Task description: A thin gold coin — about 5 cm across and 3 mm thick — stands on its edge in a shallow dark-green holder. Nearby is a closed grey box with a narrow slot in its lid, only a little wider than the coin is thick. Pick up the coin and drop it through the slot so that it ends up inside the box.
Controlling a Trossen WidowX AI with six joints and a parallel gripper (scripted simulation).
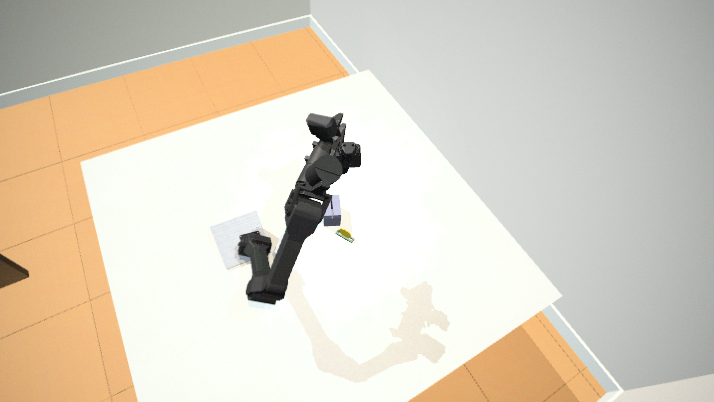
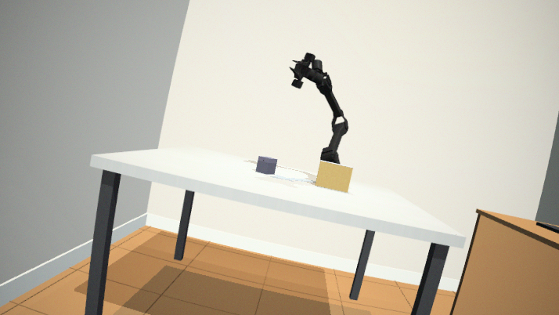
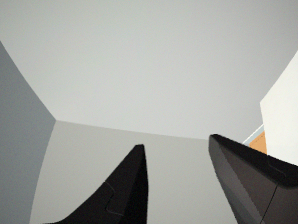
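Note:
The gold coin [image 1: 345, 233] stands on its edge in the thin green holder [image 1: 352, 240], seen small in the top view. Neither can be made out in the exterior view. The closed grey box [image 1: 336, 202] [image 2: 266, 166] stands just beside the holder, its lid slot a thin dark line; the arm partly covers the box's left side in the top view. My gripper [image 2: 292, 64] [image 3: 177, 147] is partly open and empty, high above the table and pointing sideways, well away from the coin. The wrist view shows mostly walls between and beyond the fingertips.
The arm's base stands on a block [image 1: 227, 235] [image 2: 333, 177] with a pale top and yellow side. The white table [image 1: 200, 170] [image 2: 203, 188] has walls near it. A brown cabinet [image 2: 505, 266] is at the right in the exterior view.

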